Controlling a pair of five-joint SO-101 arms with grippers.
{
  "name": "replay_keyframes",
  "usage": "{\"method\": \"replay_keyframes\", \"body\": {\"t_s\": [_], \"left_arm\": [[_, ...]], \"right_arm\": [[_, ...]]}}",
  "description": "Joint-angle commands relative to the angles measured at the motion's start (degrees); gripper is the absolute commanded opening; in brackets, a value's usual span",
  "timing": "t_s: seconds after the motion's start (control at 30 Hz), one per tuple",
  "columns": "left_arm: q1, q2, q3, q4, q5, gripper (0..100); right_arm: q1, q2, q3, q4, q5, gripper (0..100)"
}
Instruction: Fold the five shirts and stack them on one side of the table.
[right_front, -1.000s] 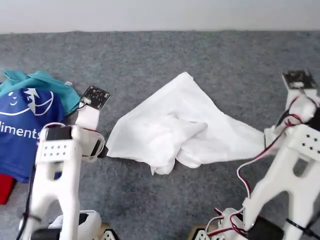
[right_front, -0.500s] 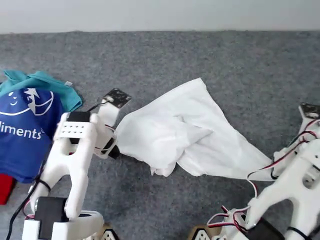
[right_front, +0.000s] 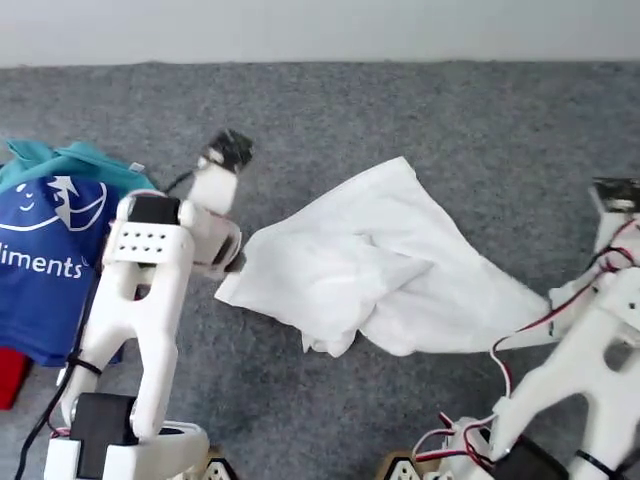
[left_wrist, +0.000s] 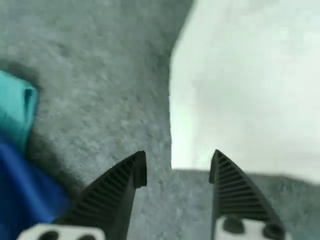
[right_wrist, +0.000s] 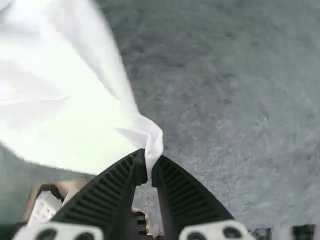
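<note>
A crumpled white shirt (right_front: 370, 270) lies spread across the middle of the grey table. My left gripper (right_front: 235, 265) is at the shirt's left corner. In the left wrist view this gripper (left_wrist: 177, 170) is open, with the white shirt's (left_wrist: 245, 90) corner edge just ahead of the tips and nothing held. My right gripper (right_front: 548, 303) is at the shirt's right tip. In the right wrist view it (right_wrist: 148, 167) is shut on a pinched corner of the white shirt (right_wrist: 60, 110), which stretches away from it.
At the table's left edge lies a pile: a blue printed shirt (right_front: 50, 250) over a teal one (right_front: 95, 165), and a bit of red cloth (right_front: 10, 375) at the front. Bare grey carpet-like table (right_front: 400, 110) runs along the back.
The white shirt has shifted a little to the right, with my right gripper drawing its tip toward the front. My left arm swung right along the shirt's left edge and now stands farther back.
</note>
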Motion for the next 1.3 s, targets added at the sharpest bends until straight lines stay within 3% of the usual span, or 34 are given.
{"method": "replay_keyframes", "body": {"t_s": [0.0, 0.33, 0.57, 0.73, 1.07, 1.17, 1.27], "left_arm": [[2.5, -0.1, -4.4, -4.1, 6.7, 21], [7.0, 21.0, -11.7, -7.4, 7.6, 21], [7.4, 29.5, -24.5, -6.6, 11.7, 22], [8.1, 33.8, -30.8, -1.2, 12.0, 29], [8.1, 50.2, -44.3, 12.7, 9.8, 30], [8.0, 52.7, -49.8, 17.6, 8.7, 22], [7.9, 53.3, -54.4, 22.7, 7.3, 6]], "right_arm": [[-3.6, -1.8, -0.9, 2.3, 1.8, 0.9], [-17.3, -1.9, 2.9, 2.2, 1.1, 1.0], [-19.4, -1.9, 3.0, 2.2, -1.1, 1.0], [-19.1, -1.9, 3.0, 2.4, -1.1, 1.0], [-19.4, -1.8, 3.1, 2.3, -3.1, 1.0], [-19.4, -1.7, 3.1, 2.2, -3.0, 1.0], [-19.4, -1.9, 2.9, 2.2, -2.8, 1.0]]}}
